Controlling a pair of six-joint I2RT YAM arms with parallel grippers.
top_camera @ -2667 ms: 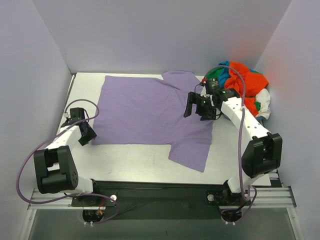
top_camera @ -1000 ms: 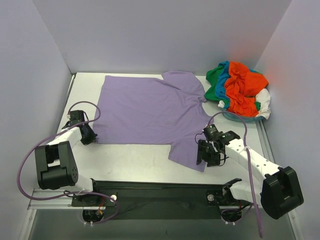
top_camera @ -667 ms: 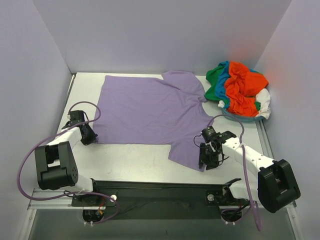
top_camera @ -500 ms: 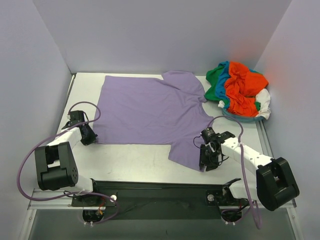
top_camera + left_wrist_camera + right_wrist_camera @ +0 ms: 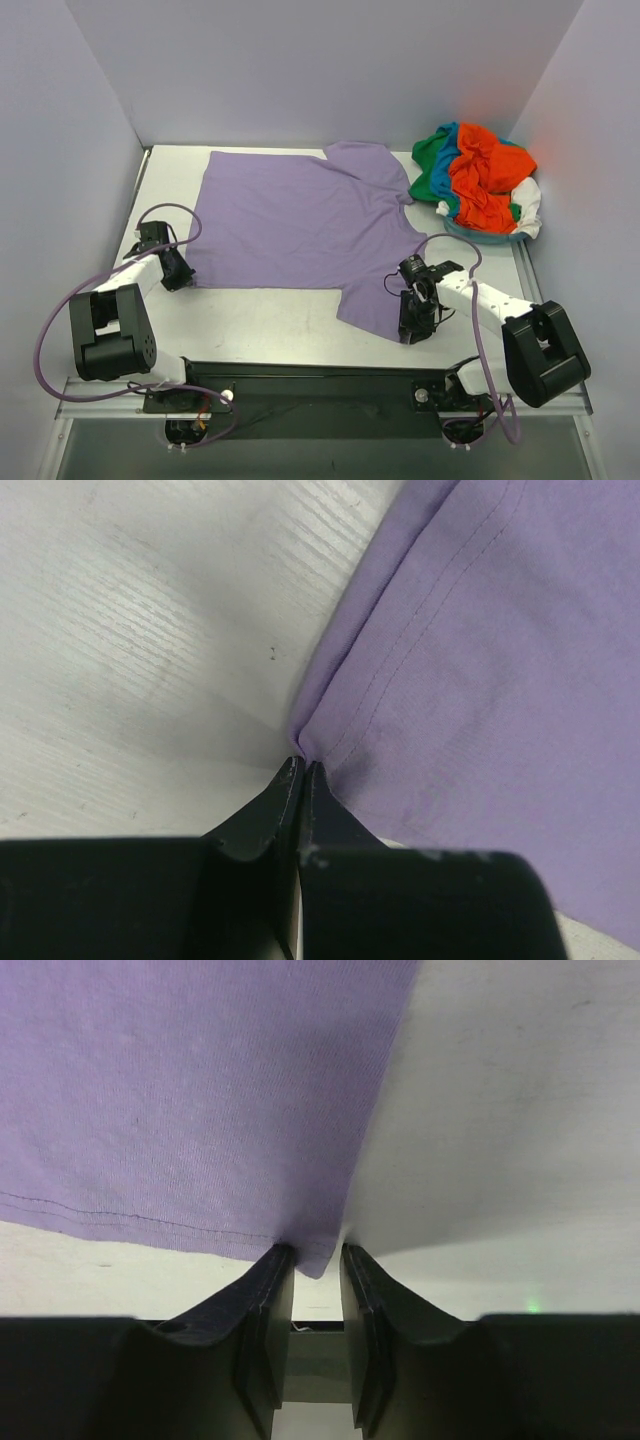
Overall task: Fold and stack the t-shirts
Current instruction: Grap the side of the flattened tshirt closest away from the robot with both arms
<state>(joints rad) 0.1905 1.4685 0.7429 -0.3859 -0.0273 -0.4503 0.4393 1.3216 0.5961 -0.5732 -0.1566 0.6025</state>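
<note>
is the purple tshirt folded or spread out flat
Spread out, not folded: the lavender t-shirt lies open in what looks like a single layer on the table, with both sleeves out to the sides.

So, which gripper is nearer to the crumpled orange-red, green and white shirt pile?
Right. The right gripper is in front of the pile; the left gripper is far left.

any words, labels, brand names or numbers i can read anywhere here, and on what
None can be read in any view.
The lavender t-shirt is plain.
The heap of coloured t-shirts shows no print or tag.
The table bears no legible marking.
</note>
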